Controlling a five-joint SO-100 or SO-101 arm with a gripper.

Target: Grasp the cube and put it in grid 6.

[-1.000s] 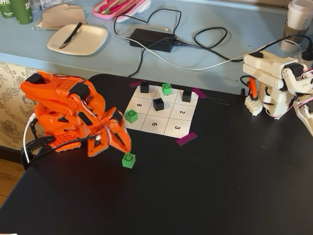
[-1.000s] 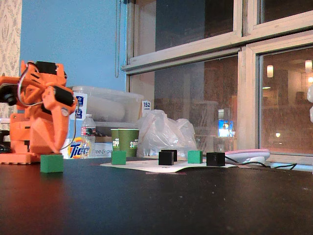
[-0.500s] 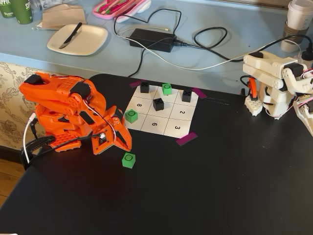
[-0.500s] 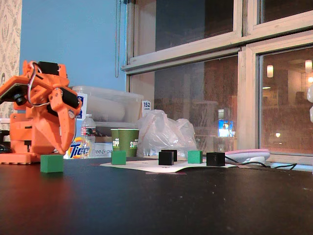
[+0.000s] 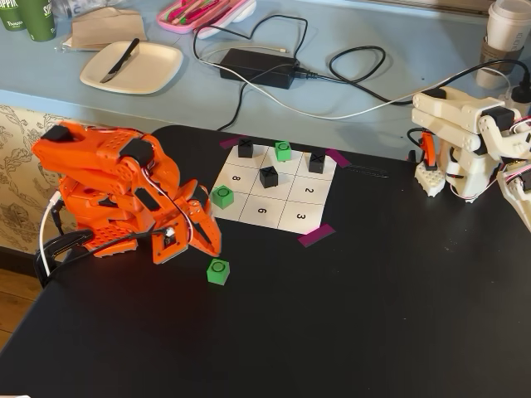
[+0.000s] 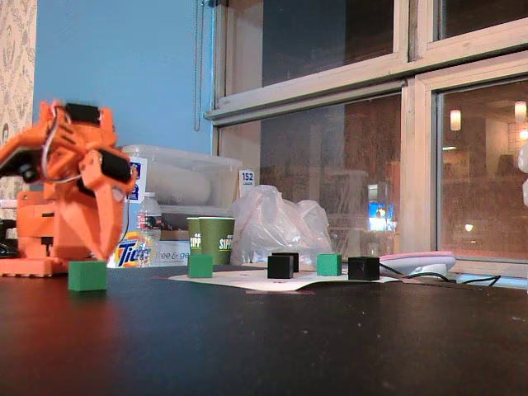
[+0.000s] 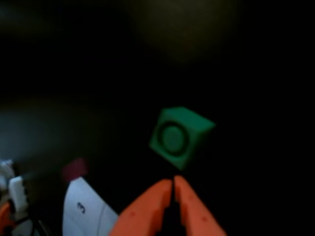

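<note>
The surface (image 5: 357, 315) is matte black and mostly bare in the foreground of both fixed views. Nearest on it sits the cube (image 5: 217, 271), green with a dark ring on top, alone on the black and off the paper; in the wrist view the cube (image 7: 180, 136) lies just beyond the orange fingertips. The arm (image 5: 116, 195) stands at the left edge, folded low, its jaws (image 5: 207, 242) pointing down just beside the cube without touching it. In the wrist view the jaws (image 7: 173, 186) are together, tips meeting, holding nothing.

Past the cube lies the white 3x3 grid (image 5: 282, 217), pinned by purple tape (image 5: 315, 235). Cell 6 (image 5: 262, 211) is empty. A 2nd green cube (image 5: 221, 196) sits on the cell left of 6, a 3rd (image 5: 283, 150) in the far row, and 3 black cubes (image 5: 268, 176) marked X occupy other cells.

To the right a white arm (image 5: 465, 141) stands on the same surface. Behind runs a pale blue counter (image 5: 373, 91) with a plate (image 5: 131, 66), a black power brick (image 5: 257, 66) and cables. The low fixed view shows a blue wall (image 6: 115, 66), dark windows (image 6: 330, 157), a paper cup (image 6: 216, 239) and a plastic bag (image 6: 276, 223).
</note>
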